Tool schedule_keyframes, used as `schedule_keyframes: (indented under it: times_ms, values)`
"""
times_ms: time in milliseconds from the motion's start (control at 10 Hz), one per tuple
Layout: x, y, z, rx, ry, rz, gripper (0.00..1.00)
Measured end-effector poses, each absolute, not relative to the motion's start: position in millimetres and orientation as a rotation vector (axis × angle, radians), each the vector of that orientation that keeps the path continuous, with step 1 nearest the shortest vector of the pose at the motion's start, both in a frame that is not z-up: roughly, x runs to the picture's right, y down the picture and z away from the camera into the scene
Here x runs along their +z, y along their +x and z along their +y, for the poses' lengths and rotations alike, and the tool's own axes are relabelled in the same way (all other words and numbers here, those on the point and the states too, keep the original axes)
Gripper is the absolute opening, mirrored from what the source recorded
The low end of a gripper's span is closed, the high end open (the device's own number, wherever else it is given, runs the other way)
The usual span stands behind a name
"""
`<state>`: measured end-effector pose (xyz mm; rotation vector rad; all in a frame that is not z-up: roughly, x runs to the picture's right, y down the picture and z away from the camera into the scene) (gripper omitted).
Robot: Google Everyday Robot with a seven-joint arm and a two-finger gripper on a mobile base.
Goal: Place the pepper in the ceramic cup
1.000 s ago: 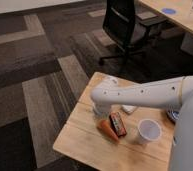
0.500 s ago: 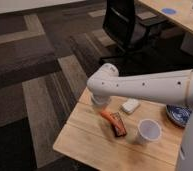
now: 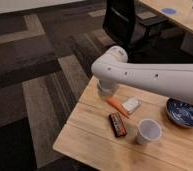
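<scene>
The pepper [image 3: 117, 106] is a slim orange-red taper held in the air above the wooden table [image 3: 90, 142], which also bears a flat white object [image 3: 131, 104]. The ceramic cup [image 3: 149, 131], plain white and upright, stands to the pepper's right and nearer the front, with a dark bar [image 3: 117, 123] between the two. My white arm [image 3: 140, 75] reaches in from the right and bends down at the table's far left edge. The gripper sits under that bend, hidden by the arm, at the pepper's far end. It is shut and the pepper is in it.
A dark blue bowl [image 3: 184, 112] sits at the table's right side. A black office chair [image 3: 125, 22] stands behind the table, and a long desk [image 3: 175, 15] runs along the top right. Striped carpet lies to the left.
The arm has lifted and swung back toward the table's far left edge, carrying the pepper with it. The bar and cup stay put.
</scene>
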<state>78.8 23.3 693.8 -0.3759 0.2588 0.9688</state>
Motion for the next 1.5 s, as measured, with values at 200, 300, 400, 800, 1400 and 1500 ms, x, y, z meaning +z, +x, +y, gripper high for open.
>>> schedule_keyframes:
  times_ms: [200,300,400,800,1400,1500]
  values:
    - [688.7,92.1,23.4,0.98,-0.357,0.263,0.0]
    - [683.9,105.4,28.8,1.004,-0.34,0.26,0.0]
    - [680.0,113.7,33.1,1.023,-0.328,0.26,0.0]
    - [653.5,145.4,51.1,1.068,-0.237,0.269,0.0]
    - [652.0,178.9,78.2,1.122,-0.169,0.167,0.0]
    - [650.4,181.3,81.5,1.123,-0.158,0.141,0.0]
